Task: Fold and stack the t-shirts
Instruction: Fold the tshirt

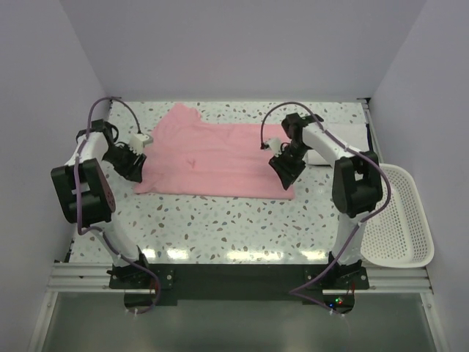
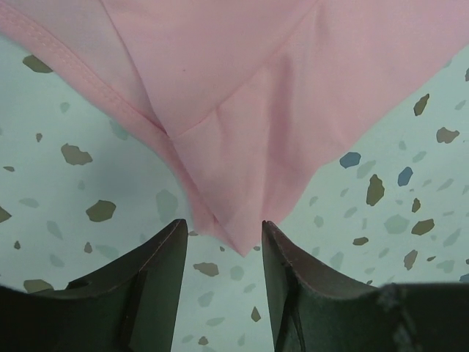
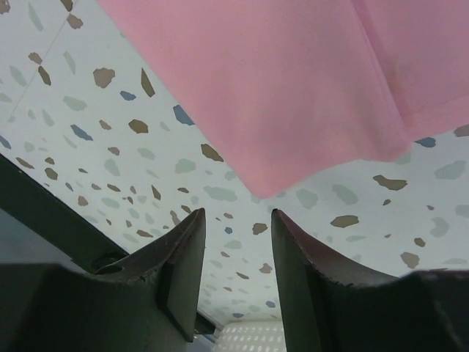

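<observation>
white tee part hid behind R arm | pink tee cropped, wrist cams

— Any words, labels or numbers to read?
— None. The pink t-shirt bears one tiny dark mark near its middle, too small to make out.

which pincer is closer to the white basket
Right. The right pincer is at the right edge of the pink t-shirt, toward the basket; the left pincer is at its left edge.

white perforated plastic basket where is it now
Top external view: the basket sits at the speckled table's right edge, just right of the right arm.
</observation>
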`<action>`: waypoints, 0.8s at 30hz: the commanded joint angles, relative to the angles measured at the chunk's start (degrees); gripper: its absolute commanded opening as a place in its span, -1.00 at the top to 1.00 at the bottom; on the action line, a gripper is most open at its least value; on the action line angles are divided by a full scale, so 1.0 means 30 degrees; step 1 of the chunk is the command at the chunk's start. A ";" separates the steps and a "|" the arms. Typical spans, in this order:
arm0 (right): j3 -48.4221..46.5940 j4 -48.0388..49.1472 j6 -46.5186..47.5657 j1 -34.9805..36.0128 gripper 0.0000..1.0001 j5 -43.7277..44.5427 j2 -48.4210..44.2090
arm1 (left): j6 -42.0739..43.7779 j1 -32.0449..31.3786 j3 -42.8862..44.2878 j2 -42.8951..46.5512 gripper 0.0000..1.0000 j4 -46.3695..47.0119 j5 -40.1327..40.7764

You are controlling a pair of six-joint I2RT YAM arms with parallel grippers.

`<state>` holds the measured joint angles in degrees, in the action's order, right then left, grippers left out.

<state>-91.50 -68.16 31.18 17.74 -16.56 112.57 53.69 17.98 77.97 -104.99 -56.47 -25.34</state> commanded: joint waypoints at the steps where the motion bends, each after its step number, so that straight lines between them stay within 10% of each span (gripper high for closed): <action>1: 0.0501 0.0920 -0.1220 0.0064 0.11 -0.0225 0.0356 | -0.1518 0.0131 -0.0006 -0.0479 -0.01 0.0921 -0.0605; 24: 0.1146 0.1451 -0.4885 -0.1049 0.06 0.0862 0.1908 | -0.2106 0.0131 -0.0356 -0.1214 -0.09 0.0980 -0.0137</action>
<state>-88.27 -64.62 18.04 14.96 -14.13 117.56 47.55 18.00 77.73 -108.49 -54.59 -25.32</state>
